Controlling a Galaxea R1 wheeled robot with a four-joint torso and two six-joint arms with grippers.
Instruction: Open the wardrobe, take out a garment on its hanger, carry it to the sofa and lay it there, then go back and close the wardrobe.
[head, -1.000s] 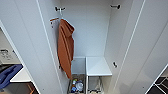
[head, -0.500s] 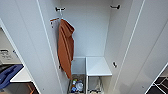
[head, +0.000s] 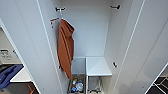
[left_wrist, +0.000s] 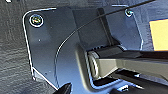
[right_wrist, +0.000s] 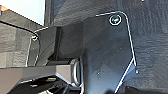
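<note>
Head view: wardrobe (head: 100, 30) doors swung wide before me, orange hooded garment (head: 65, 47) hanging left, open door right; my end effectors' state I cannot tell.

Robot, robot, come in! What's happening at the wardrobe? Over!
Wardrobe open. Orange hooded garment hanging inside. Box of bottles at bottom. Grippers: cannot tell.

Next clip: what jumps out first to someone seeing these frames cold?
The orange-rust hooded garment hangs alone at the left inside the open white wardrobe, the one strong colour against white walls. Below it, a bin of small colourful items sits at the wardrobe's bottom beside a white shelf. A blue item lies outside, at far left.
</note>
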